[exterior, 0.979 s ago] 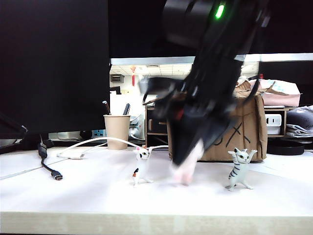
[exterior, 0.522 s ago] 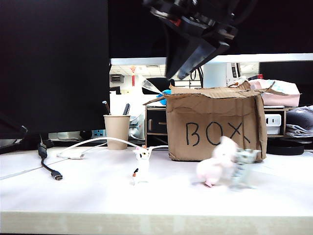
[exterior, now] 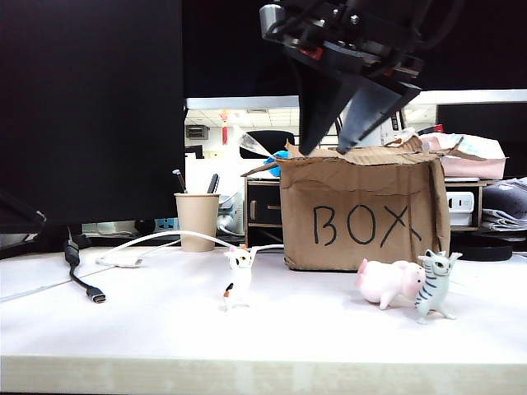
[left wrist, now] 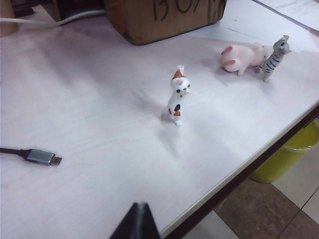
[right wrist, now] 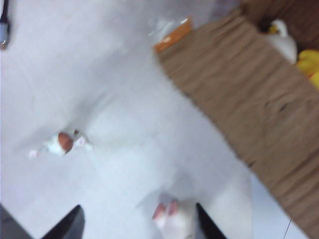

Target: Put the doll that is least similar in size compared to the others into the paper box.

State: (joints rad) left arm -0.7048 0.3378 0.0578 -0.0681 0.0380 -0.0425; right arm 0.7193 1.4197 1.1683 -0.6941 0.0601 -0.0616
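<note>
The doll (exterior: pixel 385 283), a plump pale pink pig, lies on its side on the table in front of the paper box (exterior: pixel 362 210), touching the grey tabby cat (exterior: pixel 434 285). It also shows in the left wrist view as the doll (left wrist: pixel 243 55) beside the tabby (left wrist: pixel 275 52). My right gripper (exterior: pixel 325 151) hangs open and empty high above the table, at the box's front top edge. From its own camera the doll (right wrist: pixel 174 220) lies far below the spread right gripper (right wrist: pixel 139 229). The left gripper (left wrist: pixel 137 219) is shut, near the table's front edge.
A calico cat figurine (exterior: pixel 238 280) stands left of centre. A paper cup (exterior: pixel 198 220) with pens stands behind it, with white and black cables (exterior: pixel 82 280) at the left. The box holds yellow and white items (right wrist: pixel 286 47). A yellow bin (left wrist: pixel 289 157) stands on the floor.
The right gripper rose from the table middle to box-top height and opened wider. The doll dropped out, tumbled right and came to rest against the tabby cat, which shifted right.
</note>
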